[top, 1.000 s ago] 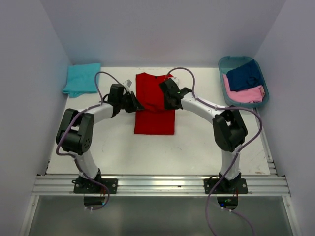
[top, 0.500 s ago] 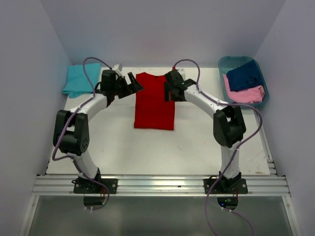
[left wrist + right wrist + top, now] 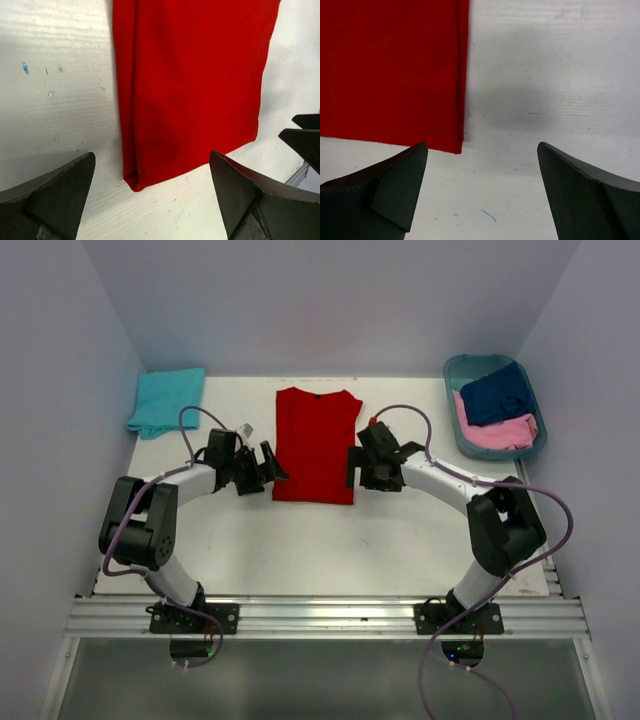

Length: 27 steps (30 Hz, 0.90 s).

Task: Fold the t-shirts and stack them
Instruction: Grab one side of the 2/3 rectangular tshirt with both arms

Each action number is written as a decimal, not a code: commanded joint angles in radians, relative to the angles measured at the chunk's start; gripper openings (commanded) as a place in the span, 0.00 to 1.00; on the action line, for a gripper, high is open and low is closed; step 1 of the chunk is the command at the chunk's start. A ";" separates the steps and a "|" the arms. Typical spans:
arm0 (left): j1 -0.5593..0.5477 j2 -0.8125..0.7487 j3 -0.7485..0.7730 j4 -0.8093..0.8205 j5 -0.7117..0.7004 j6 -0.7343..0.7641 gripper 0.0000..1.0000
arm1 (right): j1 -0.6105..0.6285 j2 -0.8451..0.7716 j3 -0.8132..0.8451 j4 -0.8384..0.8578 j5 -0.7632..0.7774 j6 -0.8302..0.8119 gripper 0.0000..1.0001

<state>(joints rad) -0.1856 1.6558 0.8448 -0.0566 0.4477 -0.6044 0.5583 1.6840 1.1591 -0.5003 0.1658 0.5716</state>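
Red t-shirt (image 3: 316,445) lies flat at table (image 3: 330,540) centre, folded to 1 long strip, collar at far end. L gripper (image 3: 268,466) just beside its near-left corner, jaws wide apart, nothing held. R gripper (image 3: 354,468) by near-right corner, same: spread, empty. Turquoise t-shirt (image 3: 167,400) folded, far-left corner. Navy t-shirt (image 3: 497,393) and pink t-shirt (image 3: 500,433) in basket (image 3: 455,375), far right.
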 commanded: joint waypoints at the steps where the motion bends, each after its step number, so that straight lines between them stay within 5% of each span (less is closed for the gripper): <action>1: 0.002 0.038 0.043 0.017 0.068 0.034 1.00 | 0.002 -0.004 -0.021 0.106 -0.112 0.080 0.95; 10: 0.002 0.087 0.059 -0.049 0.092 0.038 1.00 | -0.020 0.059 -0.061 0.195 -0.219 0.177 0.88; 27: 0.000 0.070 -0.078 -0.117 0.089 0.040 1.00 | -0.020 0.056 -0.191 0.264 -0.219 0.266 0.56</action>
<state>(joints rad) -0.1852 1.7016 0.8455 -0.0662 0.5701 -0.5903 0.5419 1.7554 1.0096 -0.2539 -0.0505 0.8108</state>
